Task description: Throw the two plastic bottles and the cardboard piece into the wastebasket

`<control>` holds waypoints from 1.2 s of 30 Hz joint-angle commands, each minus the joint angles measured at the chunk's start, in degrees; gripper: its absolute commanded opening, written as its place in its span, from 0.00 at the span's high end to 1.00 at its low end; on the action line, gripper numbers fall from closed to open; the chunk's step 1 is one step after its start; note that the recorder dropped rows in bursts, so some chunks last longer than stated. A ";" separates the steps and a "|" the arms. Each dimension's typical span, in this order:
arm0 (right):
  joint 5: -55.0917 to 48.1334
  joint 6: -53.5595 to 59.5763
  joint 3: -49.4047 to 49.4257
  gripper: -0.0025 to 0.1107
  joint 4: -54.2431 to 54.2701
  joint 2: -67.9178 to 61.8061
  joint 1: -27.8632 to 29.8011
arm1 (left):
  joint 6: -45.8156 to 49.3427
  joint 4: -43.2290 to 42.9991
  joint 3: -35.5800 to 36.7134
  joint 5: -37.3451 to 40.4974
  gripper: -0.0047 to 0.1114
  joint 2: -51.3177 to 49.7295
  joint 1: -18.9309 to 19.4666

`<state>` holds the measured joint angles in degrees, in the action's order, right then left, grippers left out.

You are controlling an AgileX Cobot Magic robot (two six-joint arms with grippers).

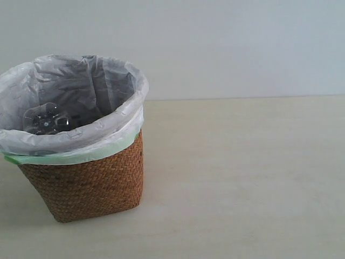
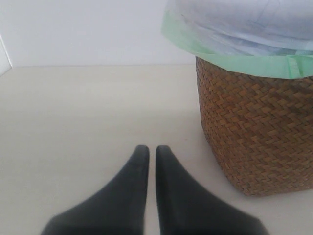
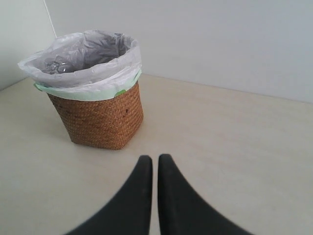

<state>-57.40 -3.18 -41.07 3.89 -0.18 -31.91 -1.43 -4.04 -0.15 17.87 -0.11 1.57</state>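
The brown wicker wastebasket (image 1: 91, 183) stands at the left of the exterior view, lined with a white bag with a pale green edge. Inside it shows the clear ribbed base of one plastic bottle (image 1: 47, 120); which of the two I cannot tell. The other bottle and the cardboard piece are out of sight. In the left wrist view my left gripper (image 2: 152, 149) is shut and empty above the table, beside the wastebasket (image 2: 259, 132). My right gripper (image 3: 155, 158) is shut and empty too, some way from the wastebasket (image 3: 100, 117). Neither arm appears in the exterior view.
A pale beige table (image 1: 242, 178) stretches right of the basket, with a plain light wall (image 1: 226, 43) behind it. Nothing else lies on the table in any view.
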 commanded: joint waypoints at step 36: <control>48.96 0.88 33.66 0.98 -6.23 0.18 26.77 | 0.01 0.38 0.15 -0.35 0.92 0.11 -0.31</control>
<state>-10.41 -2.49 -9.22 0.00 -0.35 -5.30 -1.43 -4.04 -0.15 17.87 -0.11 1.57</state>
